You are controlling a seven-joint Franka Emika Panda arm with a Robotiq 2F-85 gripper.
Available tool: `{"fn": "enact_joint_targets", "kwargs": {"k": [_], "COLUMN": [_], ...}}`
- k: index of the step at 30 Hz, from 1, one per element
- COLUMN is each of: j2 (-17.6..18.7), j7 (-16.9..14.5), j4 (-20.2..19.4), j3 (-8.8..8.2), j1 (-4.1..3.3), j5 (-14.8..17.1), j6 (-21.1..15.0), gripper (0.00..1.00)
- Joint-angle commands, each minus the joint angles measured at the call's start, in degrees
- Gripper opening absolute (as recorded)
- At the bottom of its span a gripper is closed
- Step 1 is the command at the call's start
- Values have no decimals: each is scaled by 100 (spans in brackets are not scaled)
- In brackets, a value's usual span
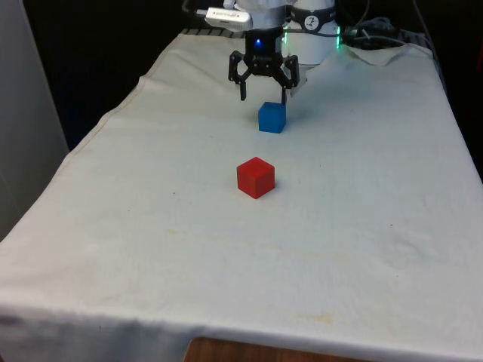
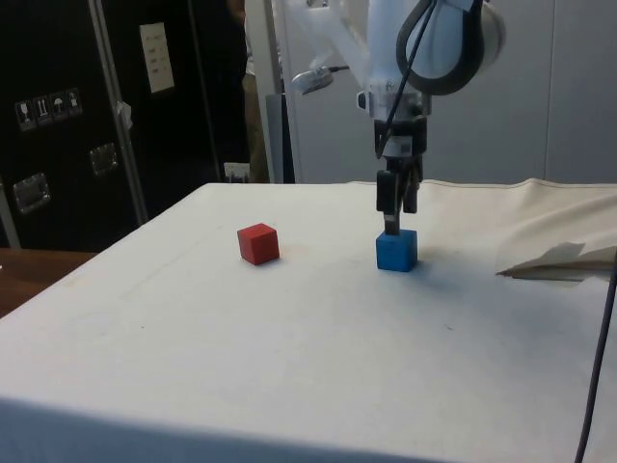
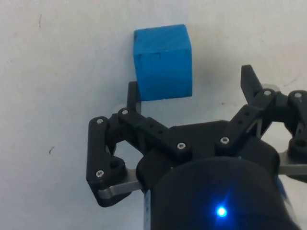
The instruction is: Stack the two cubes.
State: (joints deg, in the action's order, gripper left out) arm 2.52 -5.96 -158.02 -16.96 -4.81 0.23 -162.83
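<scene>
My gripper (image 1: 263,96) hangs wide open and empty just above the blue cube (image 1: 272,118) (still on the cloth), spread to straddle it; the red cube (image 1: 256,178) waits nearby, apart.

You have a wrinkled white table cloth (image 1: 362,226) spread beneath the jaws of the black gripper (image 1: 263,96). In the front view, black curtains (image 1: 90,60) hang behind the jaws. In the side view, tall dark cabinets with metal handles (image 2: 58,125) stand well beyond them, and a pale grey wall panel (image 2: 559,96) rises directly behind.
</scene>
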Motion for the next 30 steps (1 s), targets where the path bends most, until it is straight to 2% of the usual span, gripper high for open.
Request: {"fn": "enact_joint_targets", "kwargs": {"k": [1,2,3,9,10,11,12,18,19,20,21,26,27,28,30], "j2": [-86,0,-86,-103,-11,-109,-115,-69,-17,-57,-29,97,138,120,160], "j7": [-149,0,-138,-115,0,-115,-115,-80,6,-80,-80,-92,6,-86,-80], "j4": [-57,0,-57,-57,0,-57,-46,-11,11,-6,6,57,69,69,92], "j3": [63,0,63,74,11,86,103,212,155,235,281,372,315,378,384], "j1": [-11,0,-11,-29,-6,-29,-34,-52,-17,-52,-46,-34,-23,-29,-23], "j5": [229,6,223,229,11,241,275,378,178,413,470,584,395,579,567], "j6": [-52,-6,-57,-63,-40,-63,-52,-23,-40,-23,-23,-46,-40,-46,-52], "gripper": [100,100,100,100,100,100,100,100,100,100,100,100,100,100,100]}}
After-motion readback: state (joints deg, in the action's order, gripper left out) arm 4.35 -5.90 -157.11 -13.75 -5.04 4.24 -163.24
